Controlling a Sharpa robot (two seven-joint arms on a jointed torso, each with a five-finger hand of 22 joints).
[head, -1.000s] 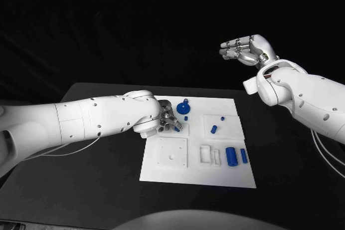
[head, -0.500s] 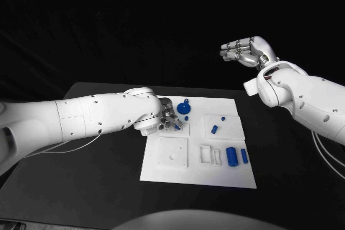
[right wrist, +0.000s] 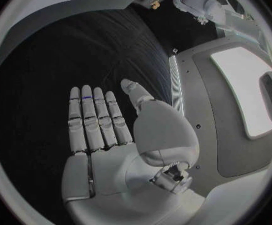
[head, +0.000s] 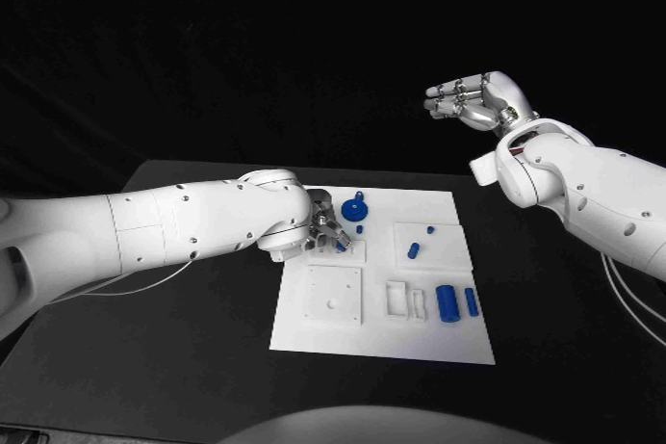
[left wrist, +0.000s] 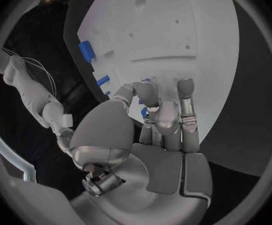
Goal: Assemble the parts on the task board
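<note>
We see the task board (head: 374, 314), a white plate, lying at the centre of the black table (head: 181, 367). Our left hand (head: 325, 234) is down on the board's upper left part, its fingers (left wrist: 150, 95) bent over a small blue part (head: 342, 248) that shows between them in the left wrist view; whether they actually pinch it we cannot tell. Just right of that hand stands a round blue knob part (head: 355, 210), with a tiny blue peg (head: 360, 228) below it. Further right on the board lie two short blue pins (head: 414, 249), and near the lower right a thick blue cylinder (head: 447, 302) beside a thinner blue one (head: 471, 300). Our right hand (head: 476, 97) is raised in the upper right of the frame, well apart from the board, holding nothing; the right wrist view shows its fingers (right wrist: 93, 117) stretched out straight side by side.
</note>
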